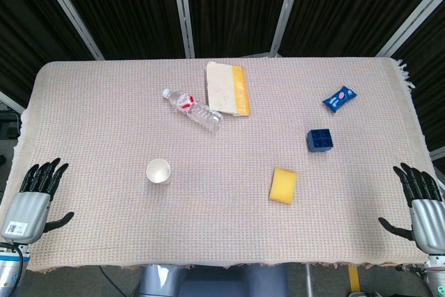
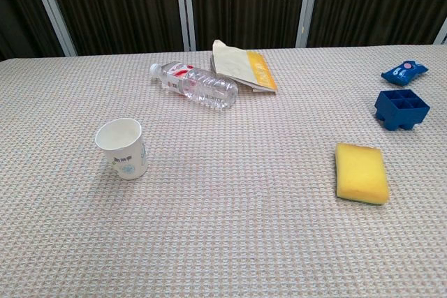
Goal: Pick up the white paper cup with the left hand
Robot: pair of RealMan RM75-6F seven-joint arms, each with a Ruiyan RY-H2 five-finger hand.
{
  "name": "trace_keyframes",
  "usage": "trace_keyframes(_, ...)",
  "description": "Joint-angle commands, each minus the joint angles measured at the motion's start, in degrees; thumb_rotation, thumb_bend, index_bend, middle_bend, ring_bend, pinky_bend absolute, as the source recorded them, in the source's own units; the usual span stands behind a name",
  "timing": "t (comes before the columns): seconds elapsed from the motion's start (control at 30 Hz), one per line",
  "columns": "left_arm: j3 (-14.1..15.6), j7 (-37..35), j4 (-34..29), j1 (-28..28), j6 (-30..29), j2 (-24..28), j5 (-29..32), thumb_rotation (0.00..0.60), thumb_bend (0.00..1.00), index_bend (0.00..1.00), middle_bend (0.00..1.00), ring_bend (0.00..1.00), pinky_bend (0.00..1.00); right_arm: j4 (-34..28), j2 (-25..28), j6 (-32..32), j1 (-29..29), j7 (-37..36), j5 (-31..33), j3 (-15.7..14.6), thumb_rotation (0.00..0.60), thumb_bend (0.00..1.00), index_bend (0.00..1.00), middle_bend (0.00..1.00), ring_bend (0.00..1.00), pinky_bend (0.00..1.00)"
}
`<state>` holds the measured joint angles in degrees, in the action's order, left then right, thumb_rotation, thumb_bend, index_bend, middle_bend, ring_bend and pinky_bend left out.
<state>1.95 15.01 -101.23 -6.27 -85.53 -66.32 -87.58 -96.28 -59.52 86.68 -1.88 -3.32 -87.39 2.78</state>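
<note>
My left hand hovers over the surface's near left corner, fingers spread and holding nothing; my right hand hovers likewise over the near right corner. I judge the reach not yet begun. The white paper cup stands upright, well apart from the left hand, toward the near edge left of centre, and looks empty. Next I must carry the hand across and close around its wall. A plastic bottle lies on its side beyond; a blue compartment box sits right, apparently empty.

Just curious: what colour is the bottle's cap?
White; the cap of the lying bottle shows best in the chest view.
</note>
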Motion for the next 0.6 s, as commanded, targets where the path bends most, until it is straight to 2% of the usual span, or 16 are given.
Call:
trace_keyframes(0.03,-0.07,0.02,0.02,0.04,0.15,0.00,0.10,0.600,0.09,0.00,0.00,0.00,0.00,-0.01,-0.06,-0.16,-0.04,0.18,-0.04,-0.09,0.600,0.05,0.00,0.00,0.00,0.00)
trace_keyframes(0.43,-0.66,-0.14,-0.41,-0.47,1.53,0.01,0.33,0.600,0.09,0.00,0.00,0.00,0.00,-0.29,-0.19,-0.33,-0.12,0.60,-0.18,-0.18,0.600,0.05,0.00,0.00,0.00,0.00)
trace_keyframes(0.6,-1.90,-0.18,-0.86,-2.67,5.40,0.12,2.35,0.600,0.09,0.00,0.00,0.00,0.00,-0.19,-0.41,-0.85,-0.26,1.10,0.04,-0.30,0.600,0.05,0.00,0.00,0.00,0.00)
